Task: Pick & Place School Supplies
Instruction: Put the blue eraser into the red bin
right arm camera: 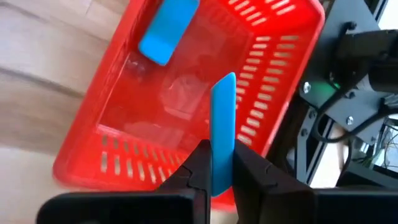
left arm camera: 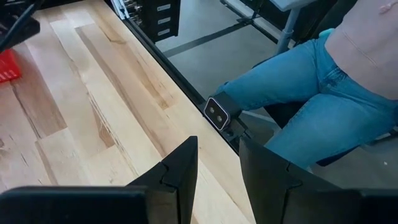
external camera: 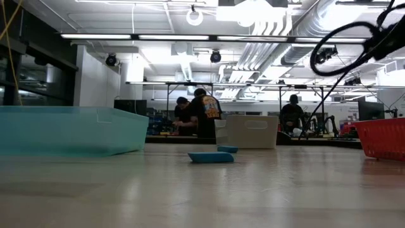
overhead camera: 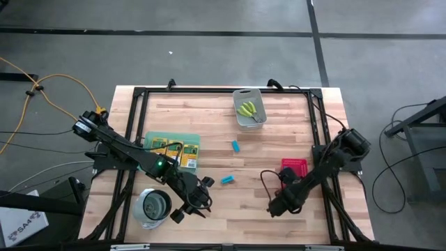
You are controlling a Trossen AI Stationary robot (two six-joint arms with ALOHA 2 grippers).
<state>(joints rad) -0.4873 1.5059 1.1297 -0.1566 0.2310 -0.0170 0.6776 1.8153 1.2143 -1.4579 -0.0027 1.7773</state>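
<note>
Right tool [right arm camera: 216, 163] tight on blue block [right arm camera: 222, 127]

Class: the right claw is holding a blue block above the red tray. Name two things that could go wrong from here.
1. The right claw grips the blue block only by its lower end, so it might slip or tilt.
2. Another block already lies in the red tray; a dropped one might bounce off it.

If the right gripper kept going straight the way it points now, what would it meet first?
Most likely the red tray: the right gripper, shut on a light-blue block, aims into its open basket, where another blue block lies. Depth is unclear.
</note>
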